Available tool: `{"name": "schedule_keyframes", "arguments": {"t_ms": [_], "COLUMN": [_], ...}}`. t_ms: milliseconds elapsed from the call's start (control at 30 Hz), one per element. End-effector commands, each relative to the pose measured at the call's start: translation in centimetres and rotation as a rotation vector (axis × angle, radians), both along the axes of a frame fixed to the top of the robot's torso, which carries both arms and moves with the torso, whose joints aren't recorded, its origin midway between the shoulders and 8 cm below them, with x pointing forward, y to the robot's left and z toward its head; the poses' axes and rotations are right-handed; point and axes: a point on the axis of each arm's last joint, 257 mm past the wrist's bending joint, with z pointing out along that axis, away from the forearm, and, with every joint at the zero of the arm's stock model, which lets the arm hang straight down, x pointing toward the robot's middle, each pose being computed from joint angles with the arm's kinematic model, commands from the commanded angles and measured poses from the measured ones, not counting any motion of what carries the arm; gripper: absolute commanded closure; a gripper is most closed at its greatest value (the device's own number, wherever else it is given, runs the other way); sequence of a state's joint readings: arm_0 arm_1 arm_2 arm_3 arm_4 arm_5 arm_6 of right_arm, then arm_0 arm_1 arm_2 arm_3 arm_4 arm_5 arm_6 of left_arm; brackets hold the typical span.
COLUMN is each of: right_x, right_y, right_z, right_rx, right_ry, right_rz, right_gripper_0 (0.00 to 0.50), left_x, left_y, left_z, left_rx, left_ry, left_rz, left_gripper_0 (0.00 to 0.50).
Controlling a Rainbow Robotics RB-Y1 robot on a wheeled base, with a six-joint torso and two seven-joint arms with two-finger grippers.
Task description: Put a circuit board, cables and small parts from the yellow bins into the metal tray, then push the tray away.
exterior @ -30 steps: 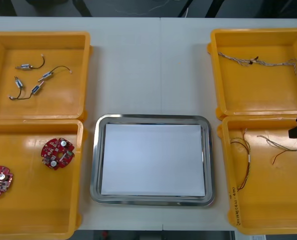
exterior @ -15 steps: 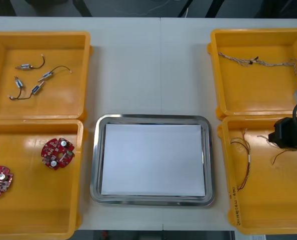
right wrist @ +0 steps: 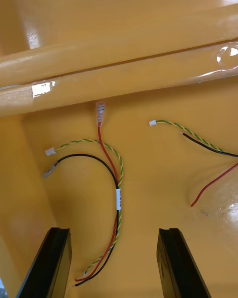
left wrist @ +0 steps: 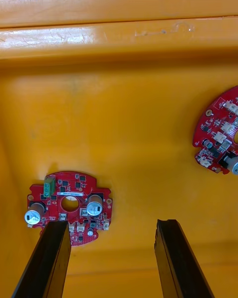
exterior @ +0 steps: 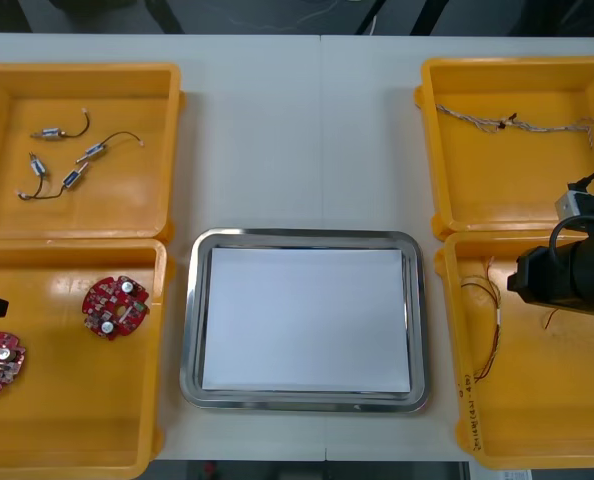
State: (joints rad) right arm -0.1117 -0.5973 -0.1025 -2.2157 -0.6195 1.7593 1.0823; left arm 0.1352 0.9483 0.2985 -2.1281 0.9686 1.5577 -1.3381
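Note:
My right gripper (right wrist: 115, 263) hangs open above the near right yellow bin (exterior: 537, 440). A bundle of red, yellow and black cables (right wrist: 118, 193) lies on the bin floor between its fingers, untouched. A second such cable (right wrist: 198, 139) lies beside it. My left gripper (left wrist: 113, 260) is open over the near left bin (exterior: 77, 420). One round red circuit board (left wrist: 69, 206) sits just past its left finger (left wrist: 47, 260), and another board (left wrist: 220, 134) lies farther off. The metal tray (exterior: 191, 330), white inside, sits between the bins with nothing in it.
The far left bin (exterior: 167, 150) holds several small metal parts (exterior: 62, 150) with thin leads. A twisted cable (exterior: 512, 124) stretches across the far right bin (exterior: 447, 180). The right arm (exterior: 567, 278) covers part of the near right bin. Bare table lies beyond the tray.
The right arm has come in from the right edge and moved left over the cables in the near right bin. The left arm has edged slightly into view at the left.

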Motion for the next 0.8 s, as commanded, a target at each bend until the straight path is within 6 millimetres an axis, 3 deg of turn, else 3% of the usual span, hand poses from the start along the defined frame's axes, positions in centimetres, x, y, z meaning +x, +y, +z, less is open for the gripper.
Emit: {"name": "schedule_keyframes", "arguments": {"t_ms": [33, 300, 800], "right_x": [-0.7, 0.1, 1.1], "right_y": [0.8, 0.9, 0.1], "right_z": [-1.9, -4.4, -6.3], "right_rx": [-0.014, -0.051, -0.025], "right_ry": [0.013, 0.018, 0.001], "right_rz": [0.001, -0.001, -0.024], "right_gripper_0": [0.0, 0.0, 0.0], "left_x": [-0.9, -0.7, -0.6], "left_y": [1.5, 2.0, 2.5], "left_z": [-0.7, -2.3, -4.9], "left_rx": [0.074, 0.061, 0.08], "left_ry": [0.018, 0.02, 0.037], "left_rz": [-0.057, -0.061, -0.073], "left_gripper_0": [0.0, 0.0, 0.0]}}
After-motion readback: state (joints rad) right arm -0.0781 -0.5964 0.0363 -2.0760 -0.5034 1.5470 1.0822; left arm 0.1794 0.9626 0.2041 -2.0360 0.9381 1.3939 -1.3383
